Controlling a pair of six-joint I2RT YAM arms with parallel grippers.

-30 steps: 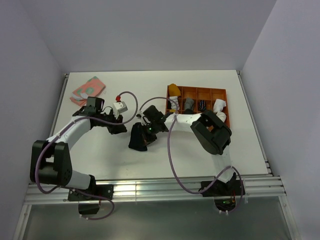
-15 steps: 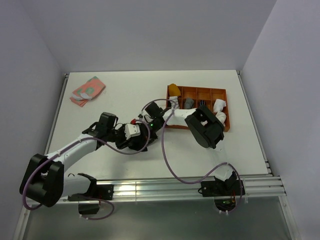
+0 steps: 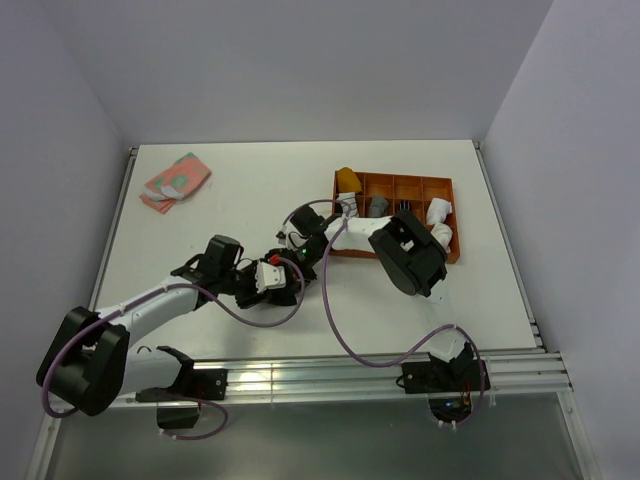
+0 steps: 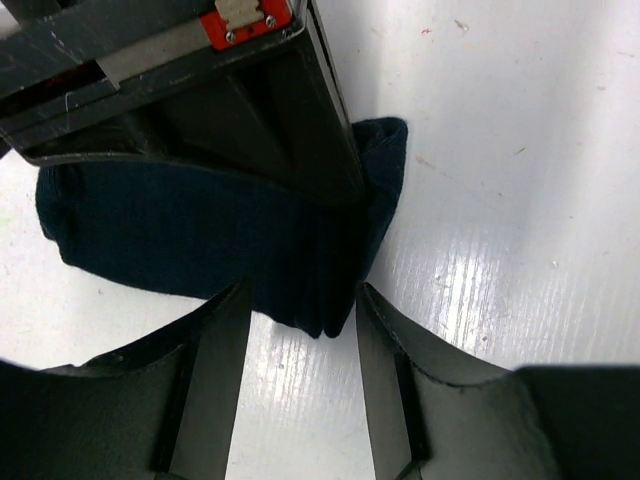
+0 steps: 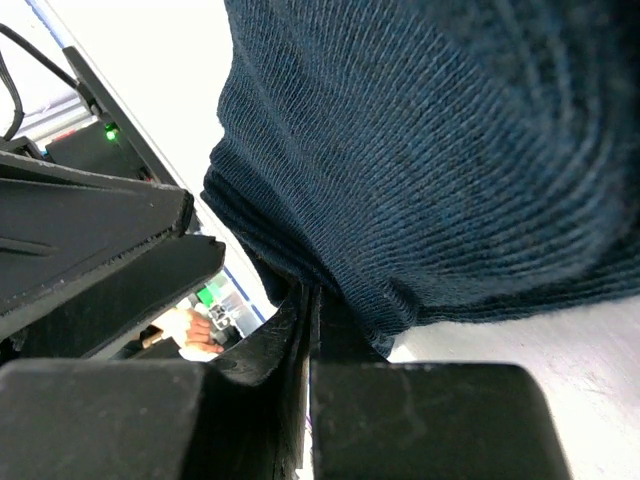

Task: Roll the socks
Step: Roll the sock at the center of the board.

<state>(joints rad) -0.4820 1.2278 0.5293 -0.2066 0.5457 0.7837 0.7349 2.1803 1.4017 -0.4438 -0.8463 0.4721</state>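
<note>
in the left wrist view, shows the navy sock (image 4: 190,235) lying flat on the white tabletop (image 4: 520,150), doubled over, its rounded folded end pointing toward the camera. leaves the left gripper (image 4: 302,300) released, jaws spread, with that folded end sitting in the gap between the two fingers. cannot tell whether either finger touches the cloth, and shows nothing grasped.

in the right wrist view, has the right gripper (image 5: 310,305) clenched tight, fingers pressed together with no gap, tips right at the ribbed folded edge of the sock. cannot tell whether any fabric is caught between them. seen from the left wrist, appears as a dark block with a red tag, laid across the far part of the sock and resting on it.

from above, places both grippers together near the middle of the tabletop, a little toward the near edge, hiding nearly all of the navy sock beneath them.

further right and farther back, finds the mustard-orange sock (image 3: 347,179) bunched at the far left corner of the orange divided tray (image 3: 400,178), well apart from the navy one. also in the tray: a grey roll (image 3: 378,207) and a white roll (image 3: 440,212). near the far left corner of the tabletop: a pink-and-green folded cloth (image 3: 175,180).
</note>
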